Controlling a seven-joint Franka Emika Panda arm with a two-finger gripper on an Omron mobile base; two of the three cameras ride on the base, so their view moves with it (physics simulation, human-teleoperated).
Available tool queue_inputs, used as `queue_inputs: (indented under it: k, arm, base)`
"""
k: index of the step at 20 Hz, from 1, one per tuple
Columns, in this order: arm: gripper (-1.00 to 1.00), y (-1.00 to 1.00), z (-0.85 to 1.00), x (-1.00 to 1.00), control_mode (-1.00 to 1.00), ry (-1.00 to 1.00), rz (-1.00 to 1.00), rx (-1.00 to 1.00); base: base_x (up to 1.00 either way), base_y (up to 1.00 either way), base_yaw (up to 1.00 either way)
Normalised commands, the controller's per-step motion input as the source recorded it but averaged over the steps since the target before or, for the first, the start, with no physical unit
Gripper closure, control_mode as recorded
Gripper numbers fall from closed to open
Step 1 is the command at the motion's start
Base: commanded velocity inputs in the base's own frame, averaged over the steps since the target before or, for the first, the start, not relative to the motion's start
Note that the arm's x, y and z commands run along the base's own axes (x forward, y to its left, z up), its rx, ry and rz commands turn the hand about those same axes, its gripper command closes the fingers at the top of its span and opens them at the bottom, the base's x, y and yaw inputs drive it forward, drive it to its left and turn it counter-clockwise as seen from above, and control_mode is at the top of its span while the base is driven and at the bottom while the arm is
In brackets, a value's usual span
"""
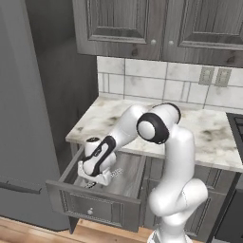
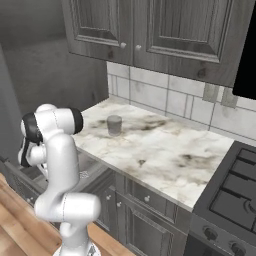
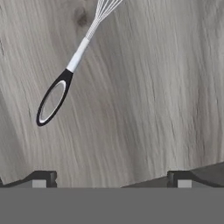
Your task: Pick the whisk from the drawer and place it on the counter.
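I was on the reach step — my two-finger gripper [image 3: 111, 179] hung spread wide and empty inside the open grey wood-grain drawer [image 1: 102, 206]. The slender wire whisk with dark looped handle [image 3: 65, 81] lay flat on its floor, off-centre. Next, I judged: align over the handle, descend.

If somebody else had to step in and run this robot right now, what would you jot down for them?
Gripper: jaws open, empty, down inside the open drawer.
Whisk: flat on the drawer floor, ahead of the jaws and off to one side in the hand view, not between them.
Counter: holds a short grey cup.
Done: drawer open, arm lowered in.
Left: line up over the handle, grasp, lift, set the whisk on the counter.
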Motion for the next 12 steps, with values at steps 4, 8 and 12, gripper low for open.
queue_inputs:
  k: [4,8,12]
  arm:
    - [-1.0,0.0,-0.19,0.03,-1.0,-0.13,-0.07,-0.02]
    - [-1.0,0.0,-0.09,0.01,-1.0,-0.1,-0.03,0.0]
    - [-1.0,0.0,-0.08,0.06,-1.0,-0.05,0.0,0.0]
  base:
    - [0.0,0.0,0.0]
    - [0.0,0.0,0.0]
    - [0.0,0.0,0.0]
